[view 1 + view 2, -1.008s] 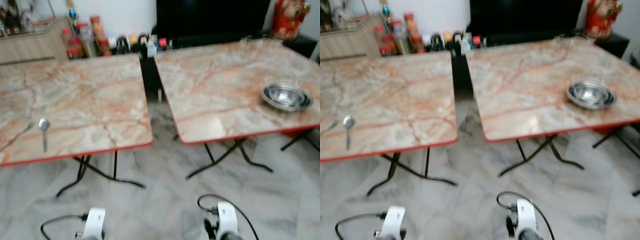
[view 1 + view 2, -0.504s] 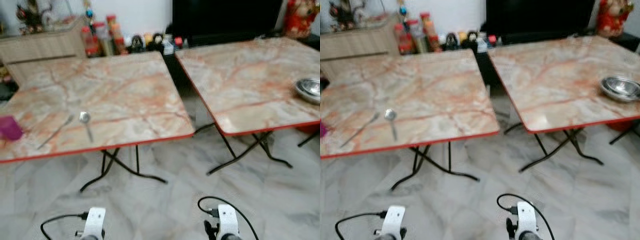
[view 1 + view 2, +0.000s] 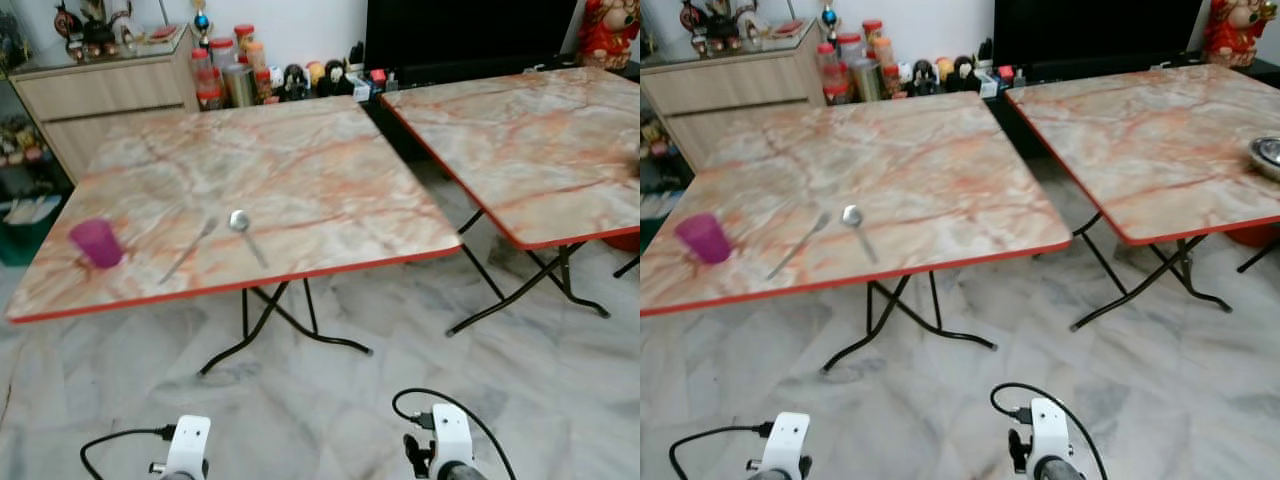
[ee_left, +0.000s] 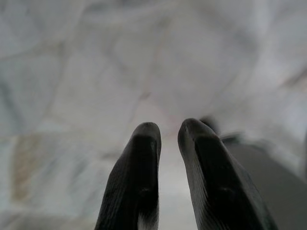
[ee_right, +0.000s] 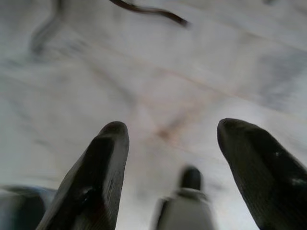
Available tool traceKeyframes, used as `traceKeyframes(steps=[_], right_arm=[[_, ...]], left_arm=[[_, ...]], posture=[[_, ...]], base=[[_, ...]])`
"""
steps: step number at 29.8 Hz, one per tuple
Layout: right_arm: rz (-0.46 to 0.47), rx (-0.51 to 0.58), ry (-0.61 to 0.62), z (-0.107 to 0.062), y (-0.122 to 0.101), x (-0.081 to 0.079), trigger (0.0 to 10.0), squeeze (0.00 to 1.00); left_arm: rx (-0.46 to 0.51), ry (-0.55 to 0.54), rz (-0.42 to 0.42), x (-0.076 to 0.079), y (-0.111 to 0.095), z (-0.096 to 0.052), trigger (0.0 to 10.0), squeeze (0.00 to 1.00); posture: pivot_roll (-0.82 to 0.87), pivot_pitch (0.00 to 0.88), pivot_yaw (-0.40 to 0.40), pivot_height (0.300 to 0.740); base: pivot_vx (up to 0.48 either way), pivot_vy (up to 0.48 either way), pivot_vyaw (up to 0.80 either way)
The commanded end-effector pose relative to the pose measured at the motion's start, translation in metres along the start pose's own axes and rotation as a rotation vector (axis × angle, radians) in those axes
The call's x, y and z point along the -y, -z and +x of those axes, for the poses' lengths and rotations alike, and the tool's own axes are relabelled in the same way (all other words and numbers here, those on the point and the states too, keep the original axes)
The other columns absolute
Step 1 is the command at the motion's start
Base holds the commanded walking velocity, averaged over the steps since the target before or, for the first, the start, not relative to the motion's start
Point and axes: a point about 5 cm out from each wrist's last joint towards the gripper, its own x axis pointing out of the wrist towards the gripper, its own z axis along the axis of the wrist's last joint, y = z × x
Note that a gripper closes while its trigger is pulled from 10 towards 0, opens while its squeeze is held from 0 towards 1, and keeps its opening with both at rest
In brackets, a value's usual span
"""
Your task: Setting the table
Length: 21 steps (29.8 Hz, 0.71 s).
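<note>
— Seen at the bottom of the head view?
— Two white, boxy wrist housings, left arm (image 3: 187,447) and right arm (image 3: 450,448), each trailing a looped black cable.
— And up close?
— Long black fingers with rounded tips, finely ribbed: left gripper (image 4: 168,132), right gripper (image 5: 168,129). Matte, rubbery-looking.

The left gripper (image 4: 169,132) points down at a pale grey marble floor (image 4: 96,72), which appears blurred. Its two black fingers (image 4: 136,182) stand nearly closed, with a narrow gap between the rounded tips and nothing held. A dark, blurred shape (image 4: 268,163) lies beside one finger; it cannot be identified.
</note>
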Motion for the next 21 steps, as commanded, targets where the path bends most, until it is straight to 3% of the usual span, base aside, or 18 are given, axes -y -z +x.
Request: traceKeyframes(steps=[1,6,21], right_arm=[[-0.001,0.008,0.021,-0.0007,-0.0021,0.0082,10.0,0.0],[0.0,0.009,0.021,-0.0006,-0.0023,0.0083,10.0,0.0],[-0.024,0.015,0.019,-0.0001,-0.0047,0.0077,10.0,0.0]], left_arm=[[0.022,0.009,0.006,0.0042,-0.0087,0.0014,10.0,0.0],[0.023,0.007,0.004,0.0041,-0.0092,0.0015,10.0,0.0],[0.049,0.003,-0.042,0.0036,-0.0132,0.0017,10.0,0.0]], posture=[[-0.04,0.0,0.027,0.728],[-0.04,0.0,0.027,0.728],[-0.03,0.0,0.016,0.728]], base=[[0.0,0.465,0.0],[0.0,0.405,0.0],[0.0,0.0,0.0]])
